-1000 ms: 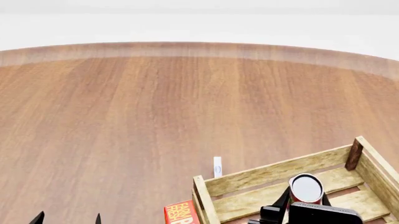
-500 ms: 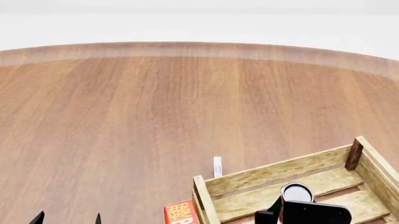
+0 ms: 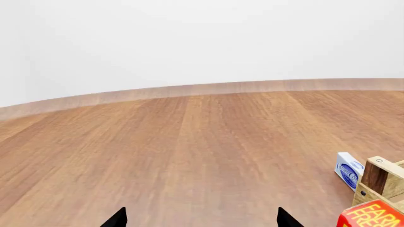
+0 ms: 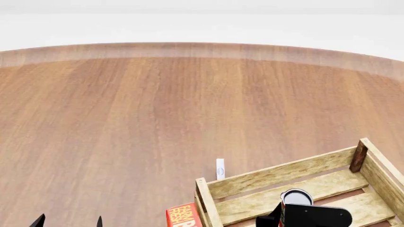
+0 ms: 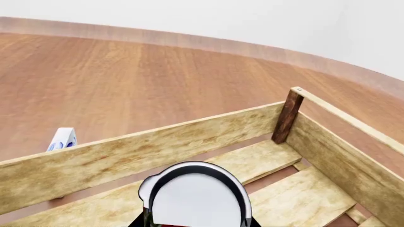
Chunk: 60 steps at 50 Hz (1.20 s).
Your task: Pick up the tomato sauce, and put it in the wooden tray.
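Observation:
The tomato sauce shows mainly as its grey-white lid with a dark rim. A sliver of red label shows below the lid in the right wrist view. My right gripper is shut on the can, with dark fingers on both sides of it. It holds the can upright low inside the wooden tray, near the tray's long far wall. My left gripper is open and empty over bare table at the near left, its two tips wide apart.
A red printed box lies just outside the tray's left corner post; it also shows in the left wrist view. A small blue-and-white packet stands just beyond the tray's far wall. The round wooden table's edge curves along the back.
My right gripper has moved down and a little left with the can, bringing it lower inside the tray. The left gripper has not moved.

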Motion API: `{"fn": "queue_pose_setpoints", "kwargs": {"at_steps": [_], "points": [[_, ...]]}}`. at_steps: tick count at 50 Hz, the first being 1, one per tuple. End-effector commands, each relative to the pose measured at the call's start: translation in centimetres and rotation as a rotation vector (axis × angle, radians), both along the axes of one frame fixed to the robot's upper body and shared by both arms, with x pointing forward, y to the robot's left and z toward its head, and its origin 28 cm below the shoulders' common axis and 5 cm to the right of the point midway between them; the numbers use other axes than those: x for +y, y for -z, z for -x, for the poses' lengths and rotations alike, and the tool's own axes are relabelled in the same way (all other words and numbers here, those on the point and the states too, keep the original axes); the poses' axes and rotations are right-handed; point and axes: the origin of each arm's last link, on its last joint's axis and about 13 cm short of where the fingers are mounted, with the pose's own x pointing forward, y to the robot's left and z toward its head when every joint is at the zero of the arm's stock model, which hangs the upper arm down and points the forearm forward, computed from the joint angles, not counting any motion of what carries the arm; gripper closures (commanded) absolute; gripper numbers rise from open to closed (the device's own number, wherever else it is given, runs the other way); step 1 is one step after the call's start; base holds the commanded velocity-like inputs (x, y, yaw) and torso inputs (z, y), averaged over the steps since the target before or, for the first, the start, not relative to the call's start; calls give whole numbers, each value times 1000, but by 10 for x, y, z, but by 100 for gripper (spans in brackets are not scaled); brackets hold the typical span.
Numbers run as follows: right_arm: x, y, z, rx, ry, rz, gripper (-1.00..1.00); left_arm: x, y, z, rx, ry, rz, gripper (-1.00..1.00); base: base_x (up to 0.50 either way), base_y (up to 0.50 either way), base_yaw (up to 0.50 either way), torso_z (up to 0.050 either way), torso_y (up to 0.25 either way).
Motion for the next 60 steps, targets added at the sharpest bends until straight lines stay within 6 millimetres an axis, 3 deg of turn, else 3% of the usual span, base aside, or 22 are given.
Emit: {"fn": "queue_pose_setpoints", "kwargs": {"at_steps": [1, 10, 11, 60], "points": [[0, -1, -2, -7, -19, 29, 100, 0, -1, 0, -14, 4, 20, -100, 0, 0, 0, 0, 0], [0, -1, -2, -4, -18, 32, 100, 0, -1, 1, -14, 4, 21, -100, 0, 0, 0, 0, 0], [0, -1, -2, -2, -20, 34, -100, 1, 1, 0, -14, 4, 21, -100, 0, 0, 0, 0, 0], [0, -4, -1, -35, -31, 6, -100, 0, -2, 1, -13, 2, 21, -100, 0, 0, 0, 0, 0]]}}
